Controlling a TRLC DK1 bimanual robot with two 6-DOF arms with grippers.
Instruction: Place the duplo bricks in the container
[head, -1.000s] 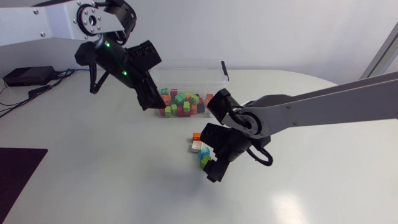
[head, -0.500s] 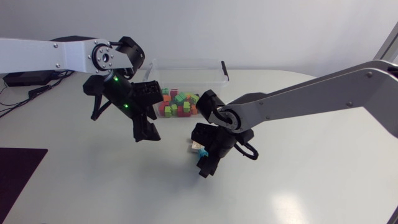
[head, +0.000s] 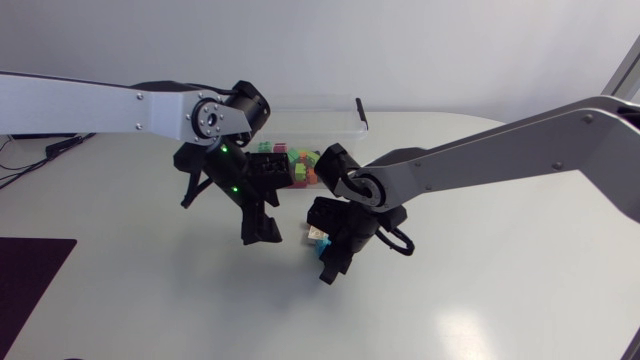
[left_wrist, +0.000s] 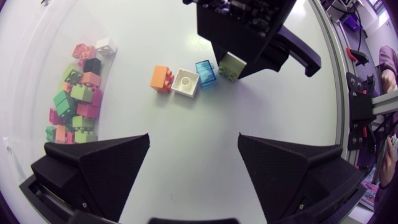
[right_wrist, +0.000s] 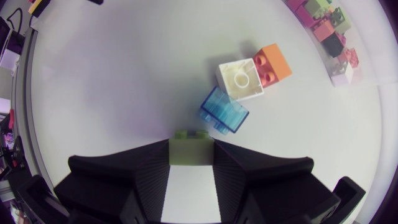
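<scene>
The green brick (left_wrist: 231, 65) sat clamped in the right gripper (right_wrist: 191, 152) at centre frame in the head view, just beside the loose blue brick (right_wrist: 224, 110), white brick (right_wrist: 240, 79) and orange brick (right_wrist: 272, 64) on the worktop (head: 480, 300). The left gripper (left_wrist: 194, 146), wide open and empty, had swung down from the container (head: 345, 112) at upper centre toward them, likely for another pick

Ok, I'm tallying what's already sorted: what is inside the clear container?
A pile of bricks, green, pink, orange, red, black, lies in the container. The left arm covers part in the head view.
</scene>
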